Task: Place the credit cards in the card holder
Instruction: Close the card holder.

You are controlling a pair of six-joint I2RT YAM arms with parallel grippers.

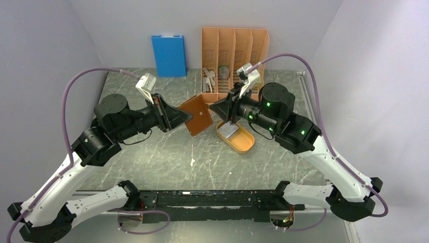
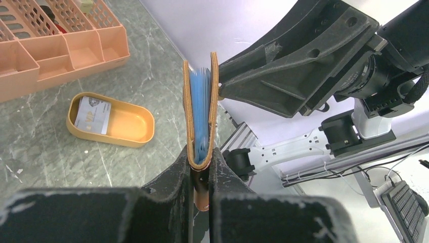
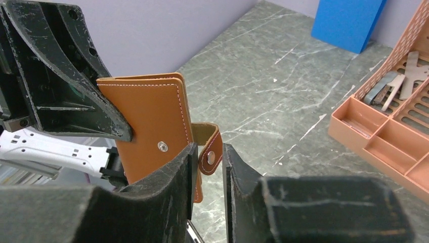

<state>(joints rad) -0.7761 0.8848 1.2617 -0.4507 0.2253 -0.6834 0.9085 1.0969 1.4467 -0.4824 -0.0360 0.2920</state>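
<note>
The brown card holder [image 1: 198, 115] hangs in the air above the table's middle, between the two grippers. My left gripper [image 2: 201, 157] is shut on its spine, and blue-grey sleeves [image 2: 201, 111] show between the slightly parted covers. My right gripper [image 3: 208, 149] is part open around the holder's snap tab [image 3: 210, 158], beside the brown cover [image 3: 152, 119]. One pale credit card [image 2: 93, 115] lies in the orange oval tray [image 2: 129, 134], below my right gripper [image 1: 214, 108] in the top view. No other card shows.
A tall orange desk organizer [image 1: 235, 53] with small items stands at the back. A blue box [image 1: 168, 54] leans on the back wall to its left. The oval tray [image 1: 242, 144] sits right of centre. A metal rail runs along the near edge.
</note>
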